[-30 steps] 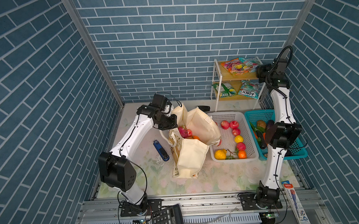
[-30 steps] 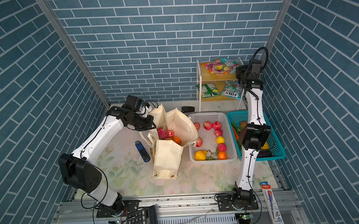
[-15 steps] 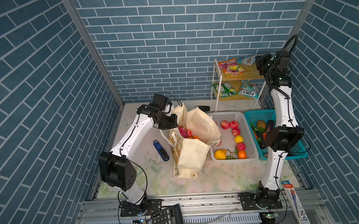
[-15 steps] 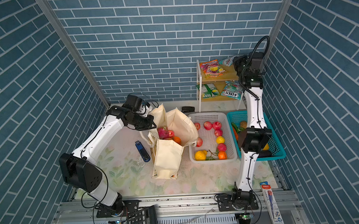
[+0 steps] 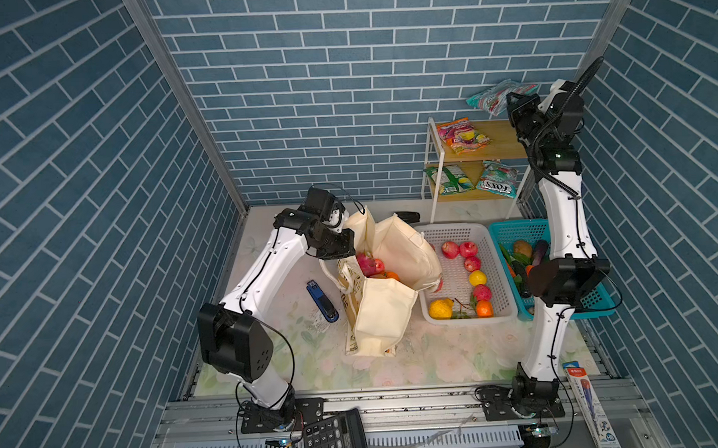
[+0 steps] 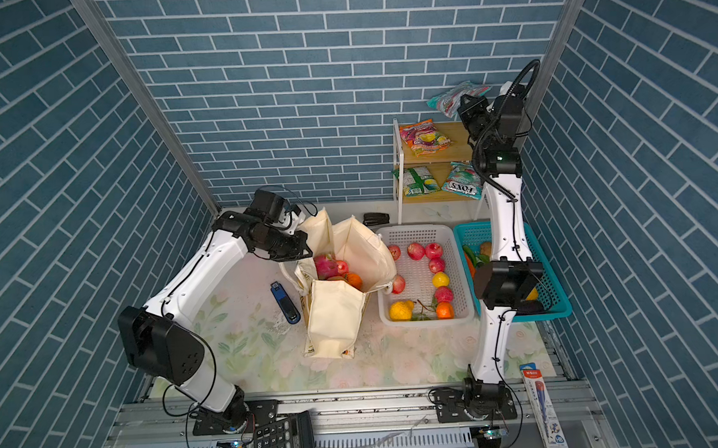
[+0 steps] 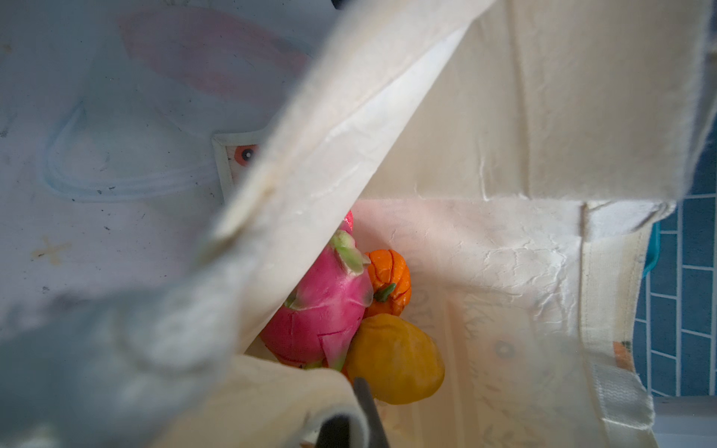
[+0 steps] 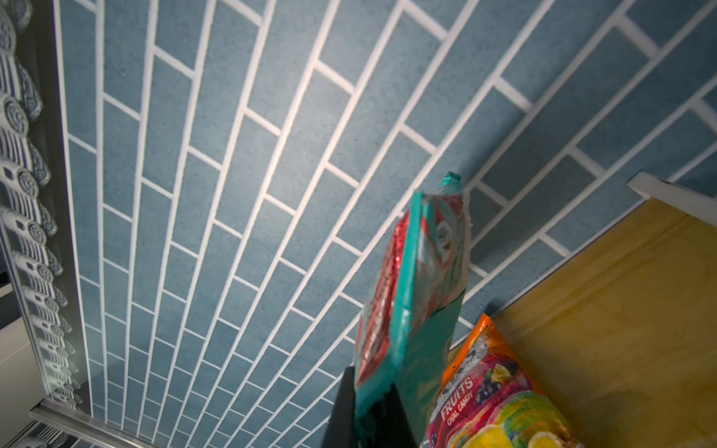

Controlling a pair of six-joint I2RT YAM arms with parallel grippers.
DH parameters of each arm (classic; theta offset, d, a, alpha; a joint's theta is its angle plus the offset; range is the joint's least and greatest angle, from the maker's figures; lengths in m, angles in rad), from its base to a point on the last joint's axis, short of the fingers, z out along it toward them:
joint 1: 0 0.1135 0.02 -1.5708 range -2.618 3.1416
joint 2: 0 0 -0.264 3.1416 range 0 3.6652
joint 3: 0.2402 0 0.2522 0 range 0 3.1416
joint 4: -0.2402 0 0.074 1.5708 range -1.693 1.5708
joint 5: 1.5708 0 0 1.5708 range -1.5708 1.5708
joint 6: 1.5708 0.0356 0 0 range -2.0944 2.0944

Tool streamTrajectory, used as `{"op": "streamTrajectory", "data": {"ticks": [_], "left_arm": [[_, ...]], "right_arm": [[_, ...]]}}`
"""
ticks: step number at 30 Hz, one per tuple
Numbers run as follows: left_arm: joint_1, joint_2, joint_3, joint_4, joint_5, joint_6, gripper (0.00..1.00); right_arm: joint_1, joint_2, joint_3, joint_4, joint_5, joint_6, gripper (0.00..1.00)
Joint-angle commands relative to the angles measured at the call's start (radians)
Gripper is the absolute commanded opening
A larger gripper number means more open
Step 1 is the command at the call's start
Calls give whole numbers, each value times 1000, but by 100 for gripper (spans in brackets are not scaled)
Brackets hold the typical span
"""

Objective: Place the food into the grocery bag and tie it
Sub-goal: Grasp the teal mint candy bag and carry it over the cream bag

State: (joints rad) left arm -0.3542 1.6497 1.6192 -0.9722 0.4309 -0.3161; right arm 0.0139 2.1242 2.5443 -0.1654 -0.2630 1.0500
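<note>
The cream grocery bag (image 5: 384, 315) (image 6: 334, 317) stands open mid-table. Inside it lie a magenta dragon fruit (image 7: 326, 310) (image 6: 325, 266), a ribbed orange fruit (image 7: 390, 281) and a smooth yellow-orange fruit (image 7: 395, 357). My left gripper (image 5: 344, 250) (image 7: 351, 426) is shut on the bag's near-left rim, holding the mouth open. High at the back right, my right gripper (image 5: 510, 106) (image 8: 366, 419) is shut on a teal snack packet (image 5: 495, 96) (image 8: 419, 291), which hangs clear above the shelf. An orange-pink snack packet (image 5: 463, 135) (image 8: 492, 395) lies on the shelf top.
A wooden shelf (image 5: 503, 144) stands at the back right, with two more packets (image 5: 497, 179) on its lower level. The white basket (image 5: 457, 231) holds fruit and the teal basket (image 5: 511, 228) holds vegetables. A blue stapler (image 5: 322, 300) lies left of the bag.
My right gripper has risen from the shelf top with the teal packet in it, leaving the orange-pink packet behind. The left arm and the bag have not moved.
</note>
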Motion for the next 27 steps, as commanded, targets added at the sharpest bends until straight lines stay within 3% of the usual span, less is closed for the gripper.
{"op": "streamTrajectory", "data": {"ticks": [1, 6, 13, 18, 27], "left_arm": [[-11, 4, 13, -26, 3, 23, 5], [-10, 4, 13, -35, 2, 34, 5], [-11, 4, 21, -51, 2, 51, 5], [-10, 7, 27, -58, 4, 61, 5], [-9, 26, 59, -80, 4, 80, 5]], "right_arm": [[29, -99, 20, 101, -76, -97, 0], [71, -169, -25, 75, -161, -197, 0], [111, -339, -305, 192, -372, -294, 0], [152, -431, -469, 178, -511, -402, 0], [252, -570, -757, 129, -624, -535, 0]]}}
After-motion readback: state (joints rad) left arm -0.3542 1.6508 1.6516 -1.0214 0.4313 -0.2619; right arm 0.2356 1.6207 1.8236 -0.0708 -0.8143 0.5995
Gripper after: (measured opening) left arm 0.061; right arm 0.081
